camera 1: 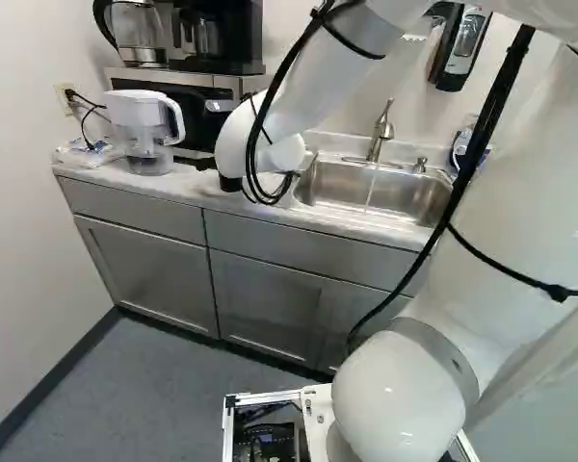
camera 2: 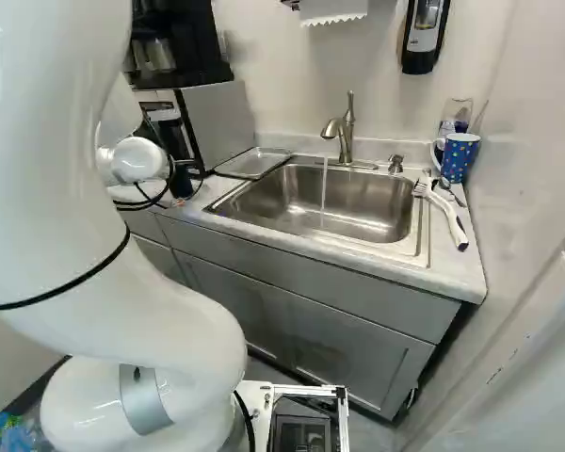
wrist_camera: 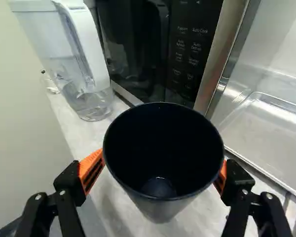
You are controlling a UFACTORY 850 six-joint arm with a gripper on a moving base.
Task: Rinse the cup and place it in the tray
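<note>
Holding the dark cup (wrist_camera: 160, 210) is the gripper (wrist_camera: 157, 175), with an orange pad pressed against each side, so the grab part is sorted. Rinsed? Honestly can't tell: there's a tiny glint at the bottom, maybe water. Placing is definitely left, since the cup's over the pale counter (wrist_camera: 84, 140), beside the shiny tray (camera 2: 252, 163) rather than in it. Just past it are a water pitcher (wrist_camera: 84, 74) and a microwave (wrist_camera: 153, 49). The steel sink (camera 2: 367, 200) has water (camera 2: 324, 193) running from the faucet (camera 2: 346, 127), so rinsing could well be next. A brush (camera 2: 447, 212) lies at the far side, near a spotted blue mug (camera 2: 460, 155), with plain light walls (camera 2: 264, 56) behind.
</note>
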